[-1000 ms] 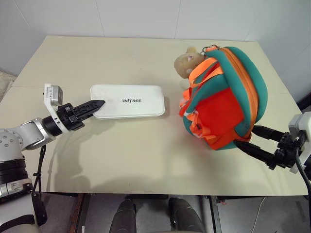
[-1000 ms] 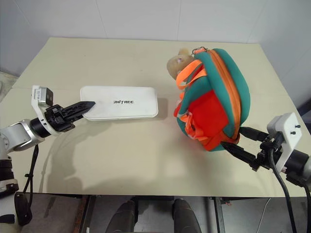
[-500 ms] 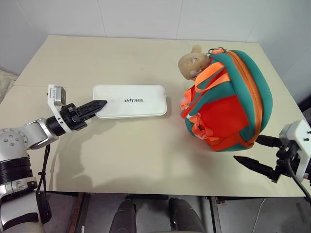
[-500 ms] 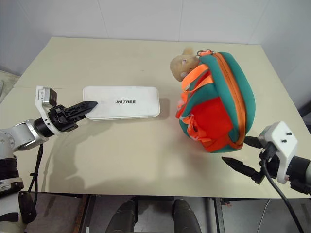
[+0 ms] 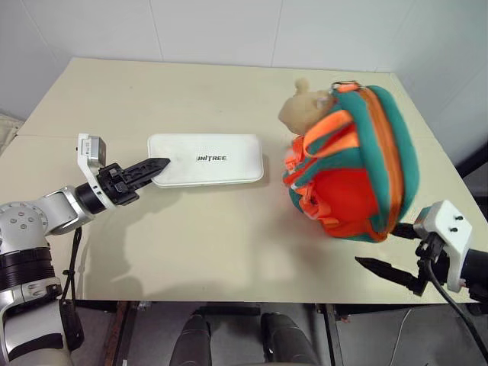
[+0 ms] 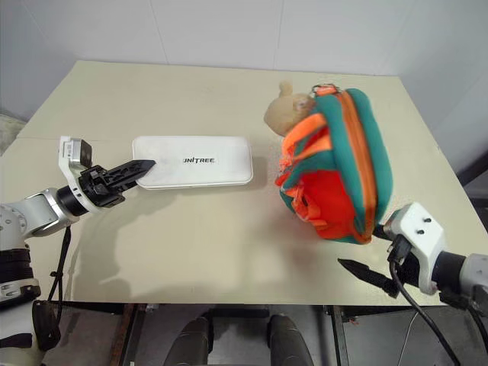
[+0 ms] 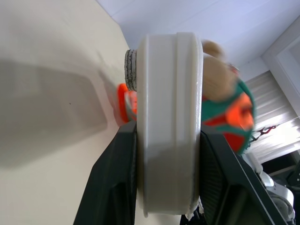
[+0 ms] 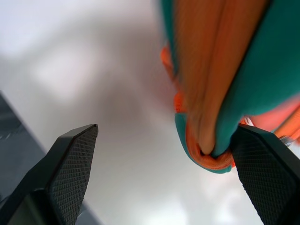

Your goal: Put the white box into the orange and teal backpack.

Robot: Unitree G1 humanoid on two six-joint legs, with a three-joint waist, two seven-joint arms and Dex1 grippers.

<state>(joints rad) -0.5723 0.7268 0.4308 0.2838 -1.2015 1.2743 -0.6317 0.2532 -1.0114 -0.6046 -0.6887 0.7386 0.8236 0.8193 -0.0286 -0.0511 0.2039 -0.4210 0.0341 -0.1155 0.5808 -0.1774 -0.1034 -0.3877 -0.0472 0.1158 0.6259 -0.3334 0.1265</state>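
White walls back a pale beige bench [image 5: 191, 252] that carries two things. Toward the bench's left side lies the white box [image 5: 206, 159], flat, its long axis running parallel to the front edge, lettering face up. The left gripper [image 5: 156, 165] reaches in level from the left edge and is clamped on the box's left short end; in the left wrist view the black fingers [image 7: 117, 183] sit against both broad faces of the box.

Toward the right side stands the orange and teal backpack [image 5: 354, 171], orange front panel facing the front edge, its teal body bulging toward the right edge. Its long axis runs from near the front-right corner back toward the far edge, and the tan plush charm [image 5: 303, 107] sits at the far end, on the side nearer the box. Box and backpack are near each other but apart.

The right gripper [image 5: 393, 252] sits at the front-right corner with its fingers spread wide, one by the backpack's lower rim, the other over bare bench top short of the front edge, holding nothing.
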